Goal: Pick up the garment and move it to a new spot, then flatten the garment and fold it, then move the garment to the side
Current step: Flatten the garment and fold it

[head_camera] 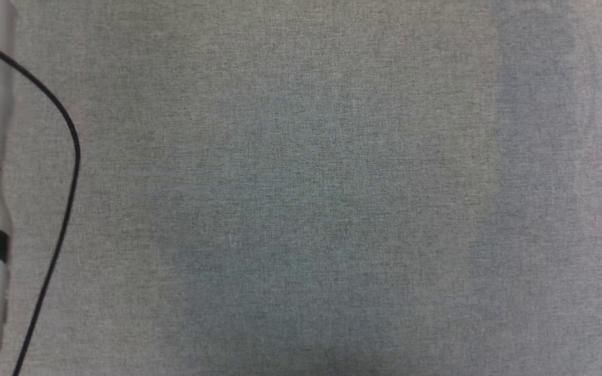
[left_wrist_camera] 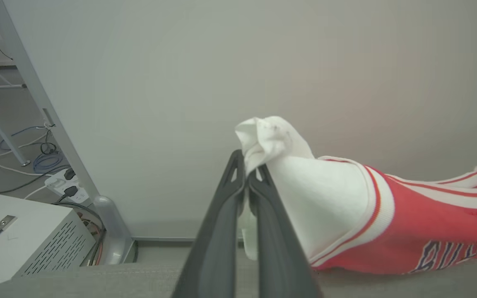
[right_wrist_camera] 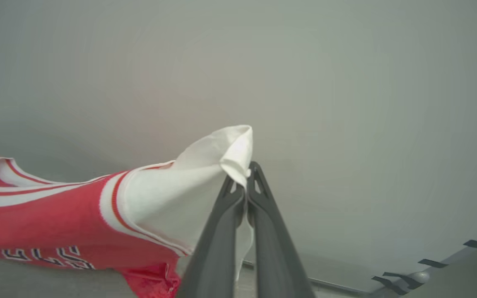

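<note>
Garment point(left_wrist_camera: 420, 223) (judged soft, limp, light) spans left end effector point(left_wrist_camera: 248, 167) and right end effector point(right_wrist_camera: 244, 178) — each pinched shut on 1 white sleeve point(left_wrist_camera: 304, 194), frame centre.

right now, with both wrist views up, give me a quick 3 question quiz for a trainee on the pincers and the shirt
1. True or false: the left pincer is shut on a white sleeve of the shirt.
2. Choose one. The right pincer grips: A) the red hem, B) a white sleeve, C) the collar.
3. Fill in: the lettering on the shirt sits on ____ cloth.

Key: 1 true; 2 B; 3 red.
</note>
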`<state>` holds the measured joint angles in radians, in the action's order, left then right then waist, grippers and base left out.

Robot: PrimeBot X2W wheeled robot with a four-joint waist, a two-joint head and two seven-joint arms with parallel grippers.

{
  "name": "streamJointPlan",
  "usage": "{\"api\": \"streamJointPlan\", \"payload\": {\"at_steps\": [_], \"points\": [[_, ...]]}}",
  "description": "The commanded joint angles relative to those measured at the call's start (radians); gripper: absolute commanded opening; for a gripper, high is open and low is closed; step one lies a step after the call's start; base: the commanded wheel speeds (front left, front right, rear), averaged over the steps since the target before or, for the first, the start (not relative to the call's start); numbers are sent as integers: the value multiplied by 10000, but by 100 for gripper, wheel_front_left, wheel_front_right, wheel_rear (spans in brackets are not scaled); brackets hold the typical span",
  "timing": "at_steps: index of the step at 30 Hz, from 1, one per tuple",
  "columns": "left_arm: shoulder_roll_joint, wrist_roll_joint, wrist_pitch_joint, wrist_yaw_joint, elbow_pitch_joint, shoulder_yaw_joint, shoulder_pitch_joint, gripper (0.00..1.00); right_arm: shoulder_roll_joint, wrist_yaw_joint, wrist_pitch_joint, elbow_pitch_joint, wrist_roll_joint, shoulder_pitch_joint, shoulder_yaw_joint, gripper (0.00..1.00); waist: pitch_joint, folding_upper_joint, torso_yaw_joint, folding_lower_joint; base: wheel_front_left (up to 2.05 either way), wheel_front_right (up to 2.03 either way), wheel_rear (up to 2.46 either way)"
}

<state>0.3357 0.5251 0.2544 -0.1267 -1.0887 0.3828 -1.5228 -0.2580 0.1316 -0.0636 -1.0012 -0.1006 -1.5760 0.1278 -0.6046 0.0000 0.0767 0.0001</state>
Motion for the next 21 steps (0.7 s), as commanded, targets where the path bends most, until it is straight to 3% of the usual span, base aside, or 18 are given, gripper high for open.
{"api": "streamJointPlan", "payload": {"at_steps": [1, 6, 11, 16, 21], "points": [[-44, 172, 49, -31, 21, 109, 478, 0, 45, -9, -164, -142, -188, 460, 188, 0, 73, 0, -14, -1, 0, 0, 0], [30, 1030, 59, -37, 526, 635, 2082, 0, 50, -9, -633, -274, -1151, 2031, 652, 0, 464, 0, -102, -1, 0, 0, 0], [251, 1860, 68, -38, 1516, 1224, 4082, 0, -388, -9, -988, 127, -2139, 4003, 962, 0, 1029, 0, -336, -1, 0, 0, 0], [478, 2274, 71, -39, 3088, 704, 6167, 0, -896, -9, -1070, 1052, -3064, 6042, 888, 0, 1694, 0, -591, -1, 0, 0, 0], [340, 2082, 72, -36, 4446, 103, 8153, 0, -1301, -9, -620, 2367, -3679, 8134, 526, 0, 2442, 0, -840, -1, 0, 0, 0]]}}
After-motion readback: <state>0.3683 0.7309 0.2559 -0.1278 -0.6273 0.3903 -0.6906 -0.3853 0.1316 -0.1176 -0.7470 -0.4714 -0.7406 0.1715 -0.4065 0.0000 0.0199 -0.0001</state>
